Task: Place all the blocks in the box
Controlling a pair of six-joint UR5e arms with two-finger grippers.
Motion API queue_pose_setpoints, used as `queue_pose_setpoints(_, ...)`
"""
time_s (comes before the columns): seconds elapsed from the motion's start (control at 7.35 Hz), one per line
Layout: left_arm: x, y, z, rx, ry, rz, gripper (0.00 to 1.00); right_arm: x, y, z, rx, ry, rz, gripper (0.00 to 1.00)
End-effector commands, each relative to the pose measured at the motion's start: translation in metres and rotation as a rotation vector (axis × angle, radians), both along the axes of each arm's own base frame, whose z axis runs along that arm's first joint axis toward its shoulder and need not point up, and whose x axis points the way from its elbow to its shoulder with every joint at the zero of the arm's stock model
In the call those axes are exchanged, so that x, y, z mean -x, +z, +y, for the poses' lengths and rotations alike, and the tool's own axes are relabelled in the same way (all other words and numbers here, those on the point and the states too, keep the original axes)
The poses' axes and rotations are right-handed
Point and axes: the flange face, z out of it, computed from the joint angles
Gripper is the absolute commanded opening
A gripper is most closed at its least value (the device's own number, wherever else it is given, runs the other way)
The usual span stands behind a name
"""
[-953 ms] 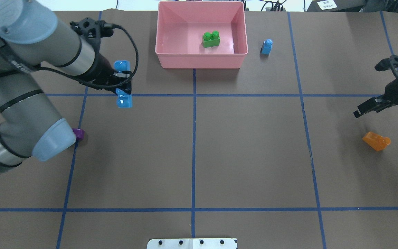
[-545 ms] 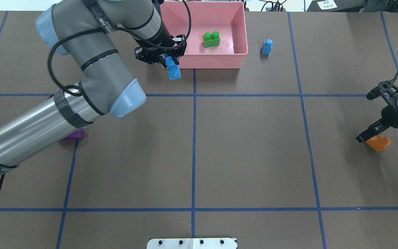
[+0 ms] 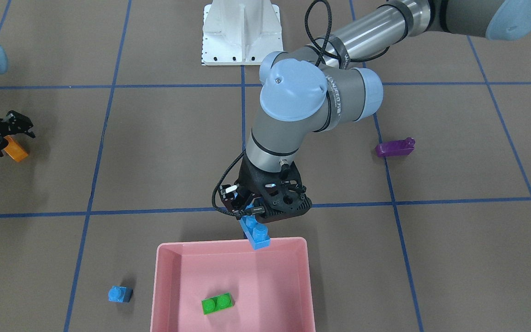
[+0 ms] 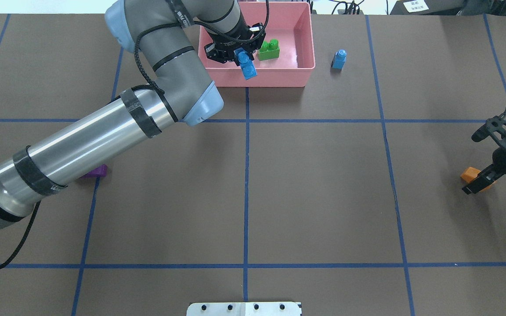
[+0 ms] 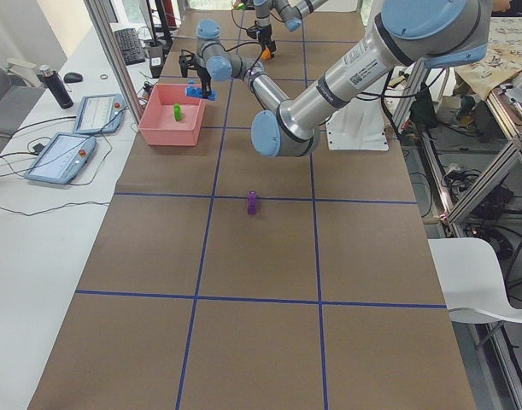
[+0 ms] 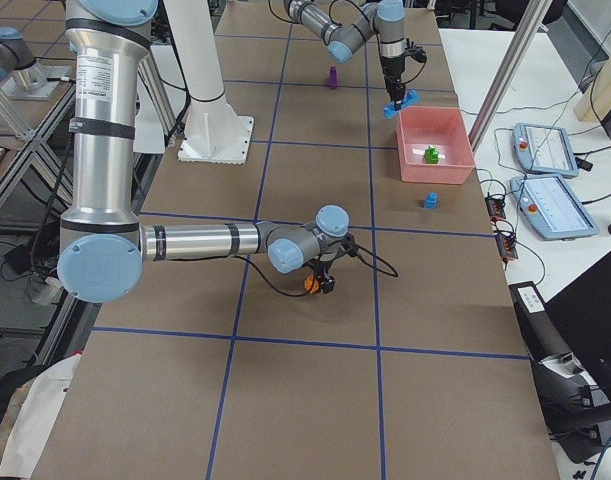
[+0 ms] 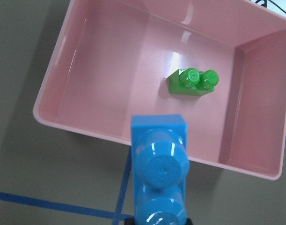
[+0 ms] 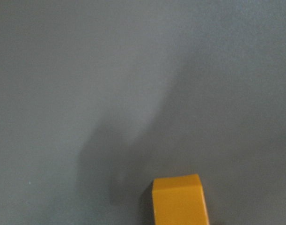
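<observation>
We see the left gripper (image 4: pixel 238 54) clamped on the long blue brick (image 4: pixel 247 69), which it holds off the table with its free end hanging out below the fingers. In the front-facing view that end overlaps the robot-side rim of the box (image 3: pixel 187 243). In the left wrist view the brick (image 7: pixel 159 164) also sits over that near wall, studs toward the camera. We can't tell from these views whether it is fully over the inside. The pink box (image 4: pixel 275 79) stands at the far middle of the table (image 4: pixel 323 197). The green brick (image 4: pixel 269 49) lies inside it on the floor, studs up. The tiny blue brick (image 4: pixel 339 59) sits on the table just outside the box's right wall, apart from it. The purple brick (image 3: pixel 394 148) lies on the table on the robot's left, partly hidden under the left arm in the overhead view. The right gripper (image 4: pixel 477 184) is low at the orange brick (image 4: pixel 467 174) near the right edge. A finger covers part of the brick, and the jaws are still wide apart, not yet closed on it. The right wrist view shows only the brick's end (image 8: pixel 180 201) on the brown surface.
</observation>
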Motion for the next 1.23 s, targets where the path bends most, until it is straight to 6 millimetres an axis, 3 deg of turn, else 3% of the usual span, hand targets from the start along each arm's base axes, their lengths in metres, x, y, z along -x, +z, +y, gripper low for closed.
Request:
queue_pose_setpoints(0.0, -0.031, 0.001, -0.023, -0.039, -0.069, -0.025, 0.0, -0.006, 0.003, 0.013, 0.002, -0.007, 0.01, 0.77)
queue_pose_setpoints(0.14, -0.043, 0.01, -0.023, -0.064, -0.092, -0.031, 0.0, -0.004, 0.004, 0.013, -0.003, -0.007, 0.019, 0.56)
queue_pose_setpoints(0.27, -0.045, 0.018, -0.029, -0.08, -0.117, -0.04, 0.0, -0.006, 0.004, 0.013, -0.003, -0.004, 0.019, 0.21)
queue_pose_setpoints(0.41, -0.044, 0.027, -0.038, -0.114, -0.157, -0.041, 0.0, -0.006, 0.003, 0.011, -0.003, -0.001, 0.019, 0.0)
queue_pose_setpoints(0.54, -0.046, 0.035, -0.042, -0.127, -0.169, -0.042, 0.35, -0.007, 0.003, 0.011, -0.002, 0.0, 0.018, 0.0)
queue_pose_setpoints(0.68, -0.04, 0.032, -0.047, -0.13, -0.178, -0.041, 0.63, -0.009, 0.003, 0.01, -0.002, 0.004, 0.018, 0.0)
queue_pose_setpoints(0.82, -0.035, 0.028, -0.05, -0.134, -0.183, -0.038, 0.72, -0.015, 0.001, 0.007, 0.006, 0.016, 0.009, 0.0)
queue_pose_setpoints(0.95, -0.026, 0.024, -0.055, -0.144, -0.187, -0.037, 1.0, -0.021, -0.009, 0.001, 0.033, 0.034, 0.02, 0.0)
queue_pose_setpoints(1.09, -0.015, 0.014, -0.055, -0.165, -0.175, -0.023, 1.0, -0.019, -0.047, -0.029, 0.037, 0.064, 0.021, 0.0)
